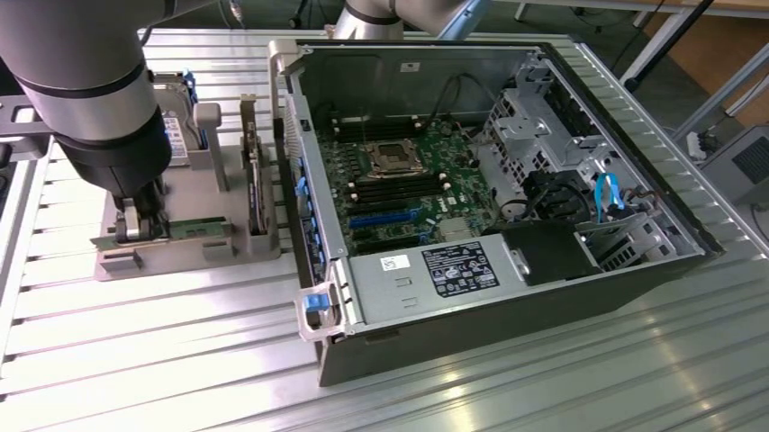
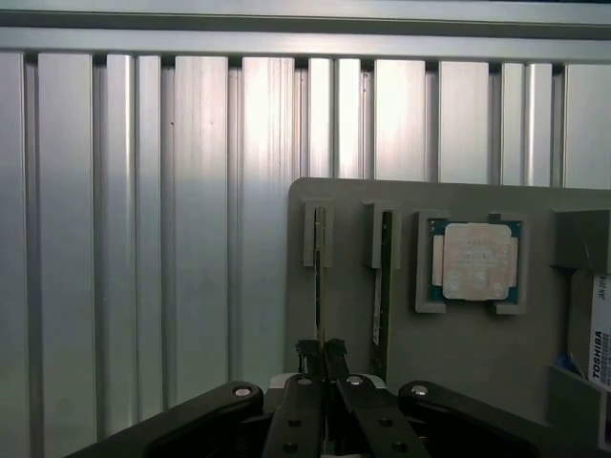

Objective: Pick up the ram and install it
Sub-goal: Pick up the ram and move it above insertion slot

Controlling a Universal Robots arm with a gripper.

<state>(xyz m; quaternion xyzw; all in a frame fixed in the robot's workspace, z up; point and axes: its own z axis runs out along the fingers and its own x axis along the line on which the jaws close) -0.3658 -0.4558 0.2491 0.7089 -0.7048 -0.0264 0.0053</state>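
Ok, exterior view first. Arm comes down at 9 o'clock in that view, gripper (image 1: 142, 229) low on the grey holder (image 1: 157, 263) that sits on the slatted metal table (image 1: 144, 360). The ram (image 1: 202, 230) is in the holder's front slot, a green strip running out from the gripper toward 3 o'clock. Expansion card (image 1: 254, 180) stands on edge at about 1 o'clock from the gripper, between the ram slot and the PC case (image 1: 360, 360). Hard drive (image 1: 180, 126) is at 12 o'clock from the gripper, partly behind the arm. Case lies open on its side and takes the middle and 3 o'clock side of the view. Motherboard (image 1: 397, 193) is exposed, CPU socket (image 1: 391, 158) toward its 12 o'clock end, power supply (image 1: 445, 270) at 6 o'clock.

Wrist view: gripper (image 2: 322, 355) is pinched narrow. Fingers (image 2: 336, 364) sit on either side of the ram (image 2: 318, 286), which is seen edge-on as a thin line. Its far end is seated in the holder's (image 2: 449, 353) end bracket. Claw is clamped on the ram, ram not lifted out. Another ram stick is in the next slot, parallel and just beside. Processor chip (image 2: 474, 260) sits in its pocket beyond that. Hard drive (image 2: 600, 343) is at the frame edge. Table (image 2: 191, 239) slats lie around the holder.
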